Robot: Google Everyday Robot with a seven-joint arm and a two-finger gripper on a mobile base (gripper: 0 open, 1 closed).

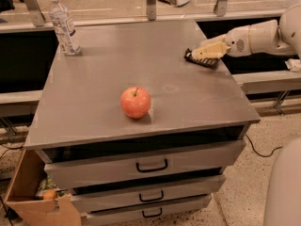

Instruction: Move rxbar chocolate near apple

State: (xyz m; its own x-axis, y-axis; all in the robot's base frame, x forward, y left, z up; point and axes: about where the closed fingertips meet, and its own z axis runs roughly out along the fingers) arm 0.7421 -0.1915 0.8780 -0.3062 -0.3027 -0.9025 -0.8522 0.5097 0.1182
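The apple [135, 102] is red-pink with a short stem and stands upright near the middle front of the grey tabletop [103, 74]. The rxbar chocolate [197, 60], a flat black bar, is at the table's right edge, well to the right of and behind the apple. My gripper [206, 54], with pale yellow fingers on a white arm reaching in from the right, is wide open at the bar. The bar lies on the table, with the bar's left end sticking out past the fingertips.
A clear water bottle [63, 25] stands at the back left corner. Below the tabletop are three drawers with black handles [151, 165]. An open cardboard box [26, 194] sits on the floor at the lower left. A pale rounded part [284, 187] fills the lower right.
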